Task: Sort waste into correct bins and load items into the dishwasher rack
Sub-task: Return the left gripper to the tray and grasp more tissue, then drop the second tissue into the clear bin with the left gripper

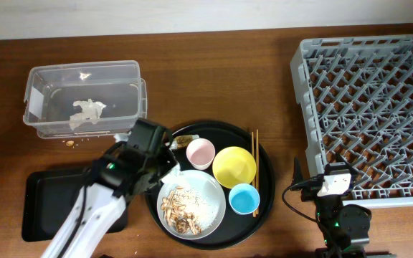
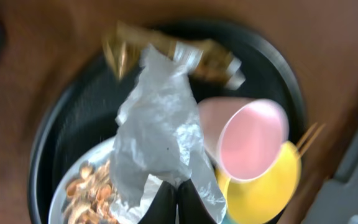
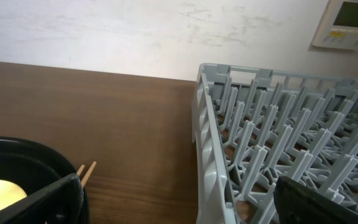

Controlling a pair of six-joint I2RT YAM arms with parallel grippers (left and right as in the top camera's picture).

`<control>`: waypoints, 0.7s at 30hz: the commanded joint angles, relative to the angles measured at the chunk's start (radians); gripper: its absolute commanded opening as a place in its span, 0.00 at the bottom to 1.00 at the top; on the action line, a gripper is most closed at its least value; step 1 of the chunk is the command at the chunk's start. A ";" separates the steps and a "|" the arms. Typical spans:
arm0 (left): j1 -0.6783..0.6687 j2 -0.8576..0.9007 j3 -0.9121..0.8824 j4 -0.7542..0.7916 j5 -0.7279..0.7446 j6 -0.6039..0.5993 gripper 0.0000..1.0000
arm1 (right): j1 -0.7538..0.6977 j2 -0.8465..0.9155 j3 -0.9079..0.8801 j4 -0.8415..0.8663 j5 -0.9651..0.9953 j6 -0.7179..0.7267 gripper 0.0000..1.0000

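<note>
Left gripper [image 2: 178, 202], jaws pressed together, pinches the crinkled white napkin [image 2: 160, 124] above the round black tray [image 1: 221, 132], just beside the pink cup [image 1: 200, 152]. On the tray sit a yellow bowl [image 1: 234, 166], blue cup [image 1: 244, 198], chopsticks [image 1: 254, 165] and a plate [image 1: 212, 204] of food scraps [image 1: 178, 211]. Right gripper [image 3: 179, 205], spread wide and empty, hangs right of the tray beside the rack [image 1: 378, 107]. A napkin [image 1: 88, 112] lies in the clear tub [image 1: 29, 100], up-left of the tray.

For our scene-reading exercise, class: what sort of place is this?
Probably a staged dish-clearing station: a light-grey plastic lattice dishwasher rack, a round black serving tray and a clear plastic rectangular waste tub on a brown wooden table.
</note>
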 commanded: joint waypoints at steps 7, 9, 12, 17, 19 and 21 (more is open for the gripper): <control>-0.001 -0.167 -0.005 0.175 -0.699 0.012 0.01 | -0.005 -0.004 -0.007 -0.003 0.009 0.001 0.99; -0.001 -0.147 -0.005 0.250 -0.808 0.013 0.01 | -0.005 -0.004 -0.007 -0.004 0.009 0.001 0.99; 0.002 -0.062 -0.005 0.402 -0.964 0.013 0.01 | -0.005 -0.004 -0.007 -0.004 0.009 0.001 0.99; 0.085 0.152 -0.005 0.679 -1.054 0.070 0.01 | -0.005 -0.004 -0.007 -0.003 0.008 0.001 0.99; 0.143 0.240 -0.005 0.856 -0.986 0.274 0.01 | -0.005 -0.004 -0.007 -0.003 0.009 0.001 0.99; 0.185 0.285 -0.005 0.983 -0.891 0.454 0.03 | -0.005 -0.004 -0.007 -0.003 0.009 0.001 0.99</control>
